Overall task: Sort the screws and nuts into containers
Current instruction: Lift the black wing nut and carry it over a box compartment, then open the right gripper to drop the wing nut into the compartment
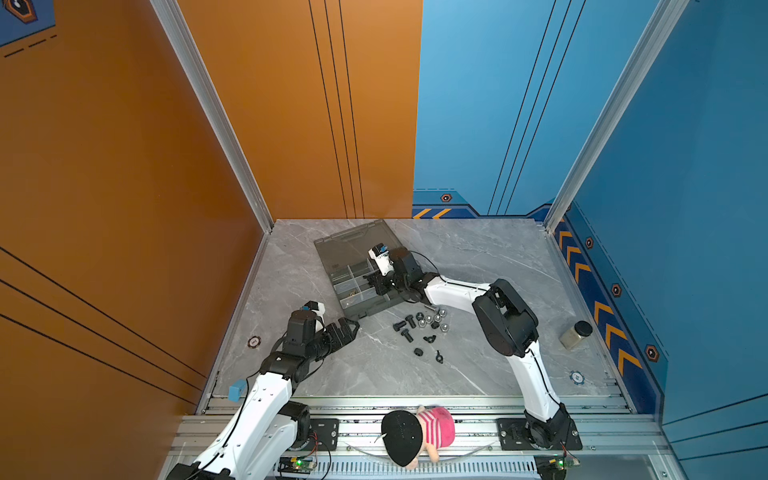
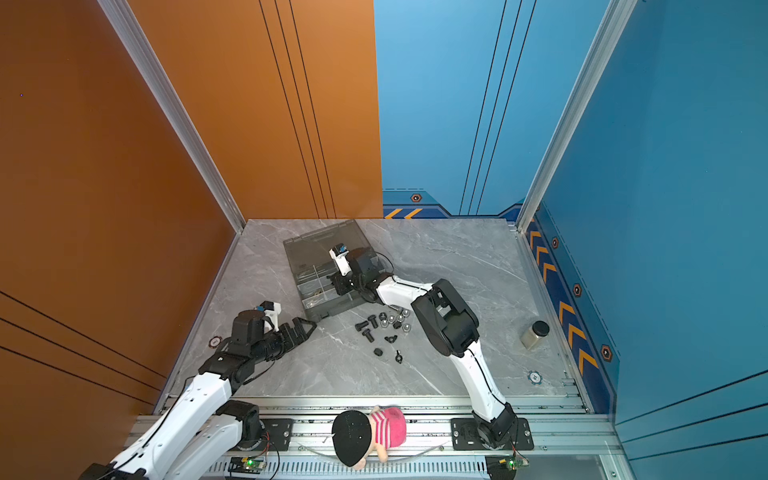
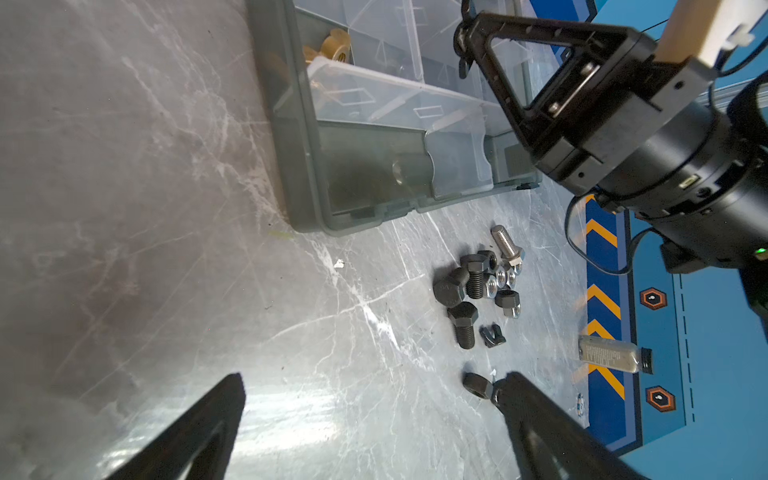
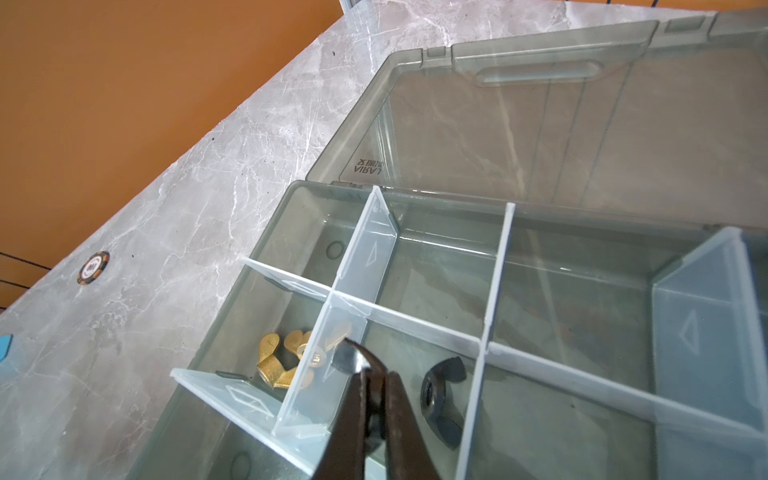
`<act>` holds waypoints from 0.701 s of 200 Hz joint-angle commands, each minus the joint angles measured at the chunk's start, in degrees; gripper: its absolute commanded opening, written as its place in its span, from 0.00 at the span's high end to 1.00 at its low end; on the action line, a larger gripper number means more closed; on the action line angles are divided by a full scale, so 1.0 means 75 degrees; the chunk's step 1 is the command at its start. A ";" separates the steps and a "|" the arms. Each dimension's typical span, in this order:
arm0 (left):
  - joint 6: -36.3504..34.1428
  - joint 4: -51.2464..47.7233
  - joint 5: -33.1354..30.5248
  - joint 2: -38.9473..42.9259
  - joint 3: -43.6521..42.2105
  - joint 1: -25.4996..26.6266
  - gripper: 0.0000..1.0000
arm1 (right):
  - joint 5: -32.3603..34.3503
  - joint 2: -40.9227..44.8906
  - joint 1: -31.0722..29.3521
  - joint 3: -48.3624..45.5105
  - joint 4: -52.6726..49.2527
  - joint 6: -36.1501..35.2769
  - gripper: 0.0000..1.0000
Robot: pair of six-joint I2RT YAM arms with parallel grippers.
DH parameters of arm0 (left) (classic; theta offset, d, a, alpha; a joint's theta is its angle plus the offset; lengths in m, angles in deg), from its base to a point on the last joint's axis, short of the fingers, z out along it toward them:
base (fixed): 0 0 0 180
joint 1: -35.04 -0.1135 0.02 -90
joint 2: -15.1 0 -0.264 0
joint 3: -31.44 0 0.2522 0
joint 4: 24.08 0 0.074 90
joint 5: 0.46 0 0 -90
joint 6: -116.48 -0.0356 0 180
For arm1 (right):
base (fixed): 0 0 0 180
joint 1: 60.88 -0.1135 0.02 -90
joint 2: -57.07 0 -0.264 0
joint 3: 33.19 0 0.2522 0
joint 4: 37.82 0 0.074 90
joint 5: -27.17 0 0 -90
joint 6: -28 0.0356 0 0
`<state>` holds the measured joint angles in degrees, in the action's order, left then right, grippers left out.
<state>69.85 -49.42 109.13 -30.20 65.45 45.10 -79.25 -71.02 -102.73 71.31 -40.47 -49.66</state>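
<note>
Pictured mid-sort: right hand [image 4: 373, 376] pinched nearly closed on what looks like a black wing nut [image 4: 344, 358], poised over a middle cell [image 4: 399, 345] of the smoky organiser case [image 3: 303, 178], lid open, at the far centre-left of the counter [image 1: 478, 257]. Best done by lowering between the pale dividers [image 4: 496, 270], letting go right above the second black wing nut [image 4: 442, 395] lying in that cell, and keeping clear of the cell to the left with the brass wing nuts [image 4: 274, 365]. Left hand [image 3: 372, 386] spread wide and empty, low over the counter just near-left of the case. Still loose, near-right of the case: stubby black bolts [image 3: 461, 322], one silver bolt [image 3: 504, 243], small silver nuts [image 3: 500, 277], a lone black nut [image 3: 477, 385]. Polished grey marble-look surface, probably slick enough for small hardware to roll. Glass jar [image 1: 575, 334] well to the right; orange wall [image 1: 124, 166] left, blue wall [image 1: 685, 166] right; plush toy [image 1: 432, 428] on the near rail [image 1: 478, 428].
</note>
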 commanded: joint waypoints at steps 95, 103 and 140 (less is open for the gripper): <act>-0.0081 -0.0108 0.0168 0.0181 -0.0103 -0.0082 0.02 | 0.0028 0.0569 0.0105 -0.0087 -0.0193 -0.0111 0.71; -0.0088 -0.0098 0.0171 0.0180 -0.0099 -0.0083 0.02 | -0.0006 0.0735 0.0124 -0.0191 -0.0230 -0.0148 0.70; -0.0051 0.0006 0.0188 0.0105 -0.0091 -0.0070 0.02 | -0.0098 0.1940 0.0177 -0.0894 -0.0974 -0.0380 0.66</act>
<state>69.88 -49.44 109.17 -29.37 65.43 45.10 -79.34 -65.30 -101.87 67.33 -43.14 -50.65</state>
